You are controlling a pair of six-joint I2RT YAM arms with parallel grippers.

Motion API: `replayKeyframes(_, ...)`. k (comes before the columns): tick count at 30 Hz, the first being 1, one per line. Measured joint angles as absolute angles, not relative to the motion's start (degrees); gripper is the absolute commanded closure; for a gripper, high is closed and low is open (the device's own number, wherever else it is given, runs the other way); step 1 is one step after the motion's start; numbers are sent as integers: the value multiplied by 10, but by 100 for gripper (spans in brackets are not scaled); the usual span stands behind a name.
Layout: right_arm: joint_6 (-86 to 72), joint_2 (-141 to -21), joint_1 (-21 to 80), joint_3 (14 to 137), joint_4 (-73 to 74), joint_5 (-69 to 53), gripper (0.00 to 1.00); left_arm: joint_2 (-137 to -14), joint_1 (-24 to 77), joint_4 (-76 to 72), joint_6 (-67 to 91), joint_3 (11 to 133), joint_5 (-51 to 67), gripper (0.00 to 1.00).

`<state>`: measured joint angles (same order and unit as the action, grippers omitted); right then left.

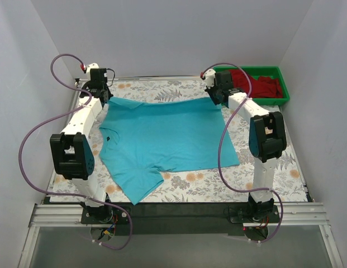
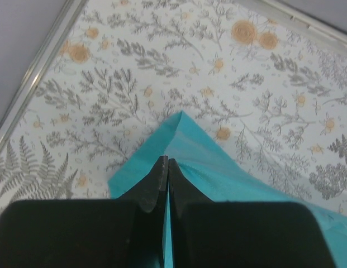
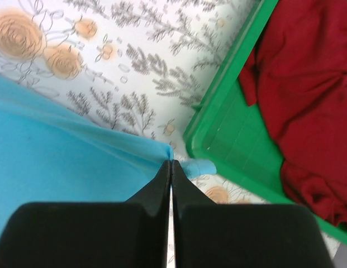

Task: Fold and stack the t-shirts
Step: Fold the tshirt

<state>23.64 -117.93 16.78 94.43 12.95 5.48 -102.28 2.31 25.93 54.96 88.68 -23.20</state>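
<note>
The turquoise-blue t-shirt [image 1: 162, 137] lies spread on the flowered table, one sleeve pointing to the near edge. My left gripper [image 1: 104, 100] is shut on the shirt's far left corner [image 2: 179, 139]. My right gripper [image 1: 215, 95] is shut on the shirt's far right corner [image 3: 167, 152], close to the green tray. The far edge of the shirt is stretched between the two grippers. The dark red t-shirt [image 1: 260, 85] lies crumpled in the tray; it also shows in the right wrist view [image 3: 307, 95].
The green plastic tray [image 1: 284, 100] stands at the far right corner of the table; its rim [image 3: 229, 106] is just right of my right gripper. A metal rail [image 2: 39, 72] borders the table at the left. White walls enclose the table.
</note>
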Motion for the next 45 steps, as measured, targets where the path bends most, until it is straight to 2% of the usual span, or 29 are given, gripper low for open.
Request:
replayKeyframes(12, 175, -1151, 175, 837, 128, 85, 99, -962, 23, 333, 637, 772, -180, 100)
replayKeyframes(20, 156, -1113, 175, 826, 131, 93, 99, -877, 23, 369, 705, 723, -165, 100)
replayKeyframes(27, 148, -1106, 175, 826, 131, 93, 99, -794, 23, 357, 757, 638, -137, 100)
replayKeyframes(35, 135, -1107, 175, 818, 130, 92, 99, -790, 24, 337, 808, 529, -83, 100)
replayKeyframes(45, 106, -1107, 175, 758, 125, 89, 98, -752, 24, 313, 847, 477, -81, 100)
